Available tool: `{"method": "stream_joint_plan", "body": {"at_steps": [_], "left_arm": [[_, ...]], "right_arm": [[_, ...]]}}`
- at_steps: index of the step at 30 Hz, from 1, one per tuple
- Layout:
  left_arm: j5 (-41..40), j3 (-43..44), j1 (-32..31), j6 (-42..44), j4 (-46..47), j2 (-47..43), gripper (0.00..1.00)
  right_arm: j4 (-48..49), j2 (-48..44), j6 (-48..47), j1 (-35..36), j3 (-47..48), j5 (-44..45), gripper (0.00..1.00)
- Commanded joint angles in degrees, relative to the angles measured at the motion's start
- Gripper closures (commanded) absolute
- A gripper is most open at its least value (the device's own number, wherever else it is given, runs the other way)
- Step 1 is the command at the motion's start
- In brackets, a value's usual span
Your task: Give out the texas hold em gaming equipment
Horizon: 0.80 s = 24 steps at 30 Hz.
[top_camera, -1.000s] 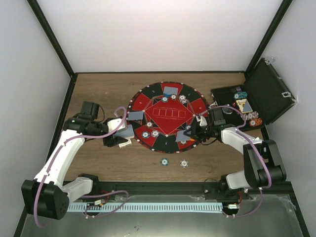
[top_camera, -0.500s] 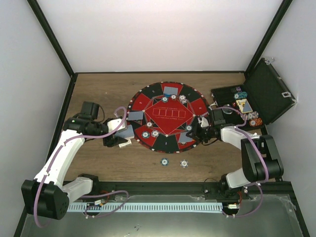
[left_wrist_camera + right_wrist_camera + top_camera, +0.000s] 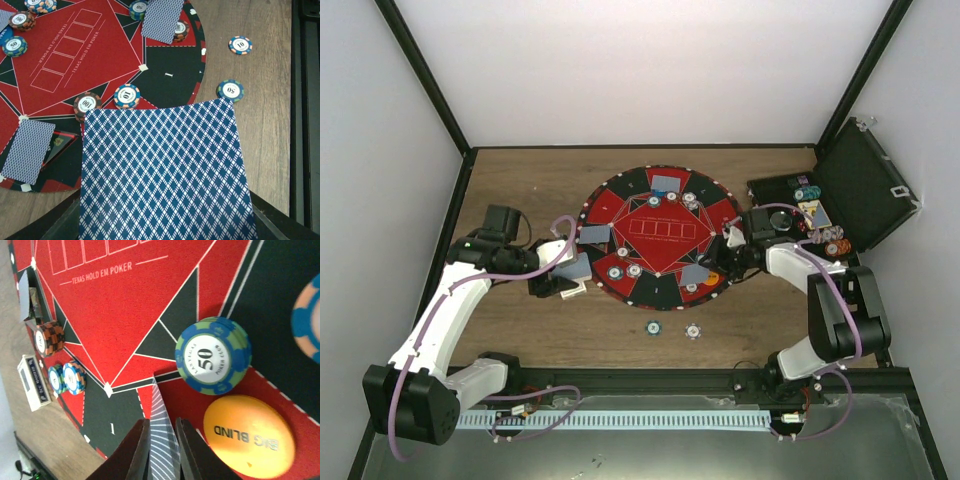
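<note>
1. In the left wrist view the blue-backed card ran off the bottom edge. It hid part of the mat.
2. The top edge of that view cut through a chip stack.
3. In the right wrist view the edge-on card showed only a thin sliver, and its lower part was out of frame.
4. A pink-and-blue chip was blurred and cropped at the right edge.
5. From above, the contents of the case were too small to sort.

mat: red and black, white lines. playing card: blue-white diamond lattice. big blind button: orange, black lettering. 50 chip: blue-green edge stripes, white centre.
</note>
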Motion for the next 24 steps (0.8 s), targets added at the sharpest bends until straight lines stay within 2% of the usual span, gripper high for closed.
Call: {"method": "stream_joint_plan", "body": {"at_steps": [1, 5, 7, 14, 19, 24], "left_arm": [[2.4, 1.8, 0.2, 2.1, -0.4, -0.4, 0.94], [2.7, 2.1, 0.1, 2.1, -0.4, -0.2, 0.94], [2.9, 2.2, 0.1, 2.0, -0.5, -0.1, 0.94], [2.9, 2.5, 0.1, 1.9, -0.8, -0.2, 0.93], [3.2, 2.4, 0.1, 2.0, -0.6, 0.3, 0.93], [3.4, 2.5, 0.0, 1.9, -0.4, 0.7, 0.93]], "right_arm": [[-7.5, -3.2, -2.7, -0.4, 3.1, 8.0, 0.82], [-12.1, -4.6, -3.0, -0.4, 5.1, 14.6, 0.79], [-13.7, -5.1, -3.0, -0.4, 6.1, 16.8, 0.66], [-16.4, -7.6, -2.2, 0.4, 10.2, 20.6, 0.6], [-13.2, -11.3, 2.9, 7.0, 12.0, 12.0, 0.44], [-2.2, -10.5, 13.4, 18.0, 13.5, 0.8, 0.27]]}}
